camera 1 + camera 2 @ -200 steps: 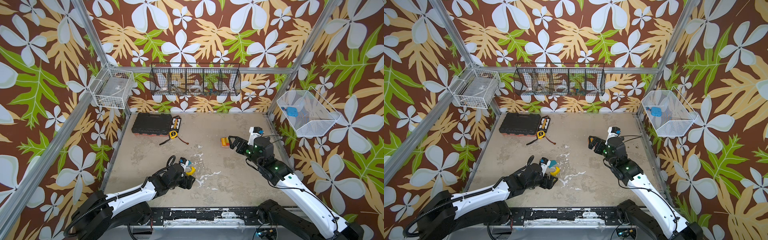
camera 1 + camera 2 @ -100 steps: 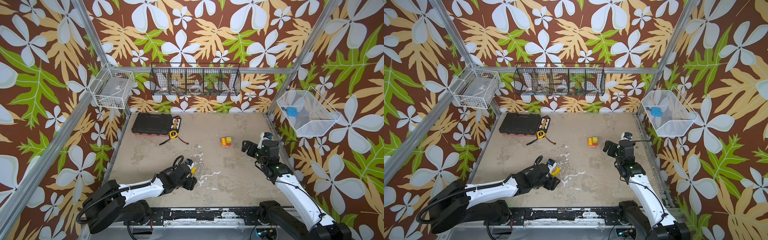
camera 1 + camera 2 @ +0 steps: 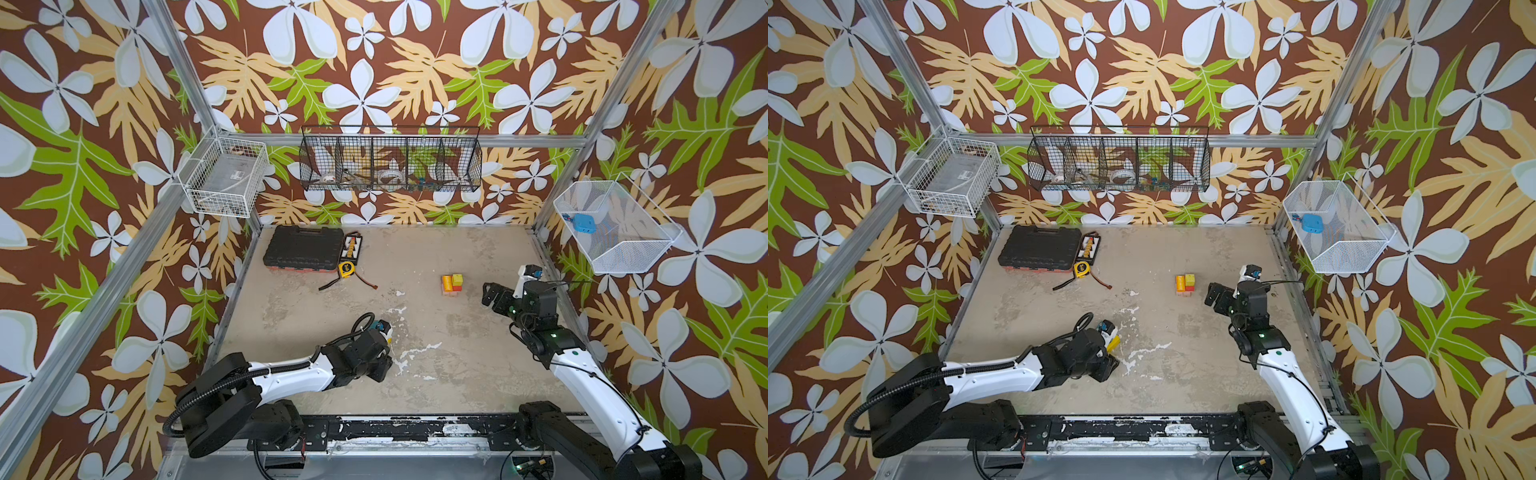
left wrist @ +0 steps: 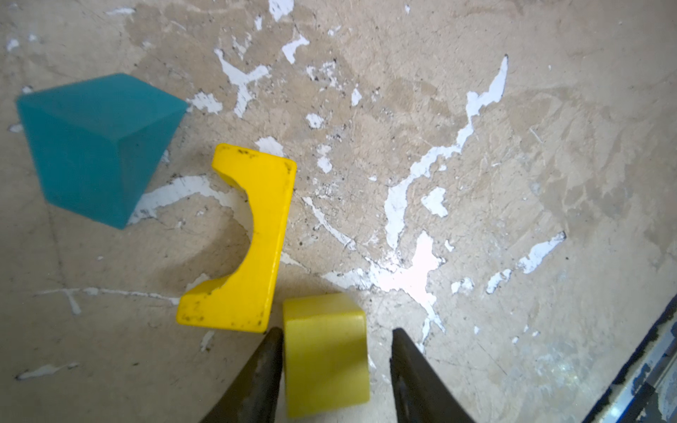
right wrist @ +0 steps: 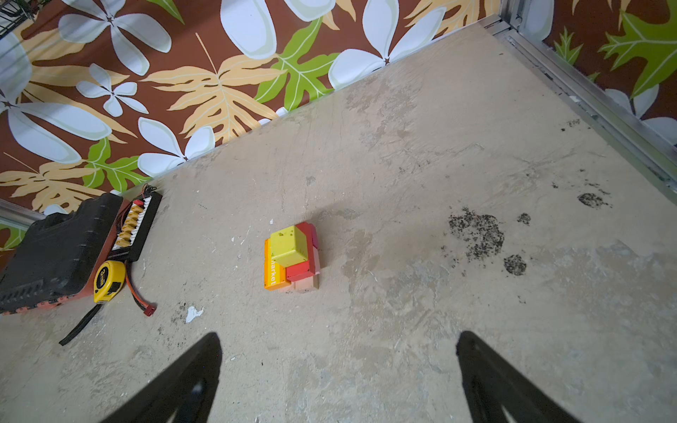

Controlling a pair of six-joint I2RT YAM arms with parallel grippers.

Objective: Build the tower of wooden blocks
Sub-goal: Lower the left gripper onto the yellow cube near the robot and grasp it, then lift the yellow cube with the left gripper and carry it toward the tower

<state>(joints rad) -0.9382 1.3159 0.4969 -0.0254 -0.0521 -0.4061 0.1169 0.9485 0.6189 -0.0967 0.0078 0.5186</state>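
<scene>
The tower [image 3: 452,284] [image 3: 1185,284] stands right of the table's middle. In the right wrist view it [image 5: 291,256] shows a yellow-green cube on top, with orange, red and pink blocks under it. My right gripper [image 3: 490,293] [image 5: 340,335] hangs just right of it, open and empty. My left gripper [image 3: 1111,365] [image 4: 336,331] is low at the front. It straddles a yellow-green block [image 4: 324,351]; one finger touches it, the other stands a little off. A yellow arch block [image 4: 252,238] and a teal block [image 4: 99,146] lie beside it.
A black tool case [image 3: 301,251] lies at the back left. A connector strip, a yellow tape measure [image 3: 347,270] and a loose cable sit next to it. Wire baskets hang on the left, back and right walls above the table.
My right gripper has drawn back to the right off the tower, still open. My left gripper has sunk around the yellow-green block and its jaws have narrowed on it.
</scene>
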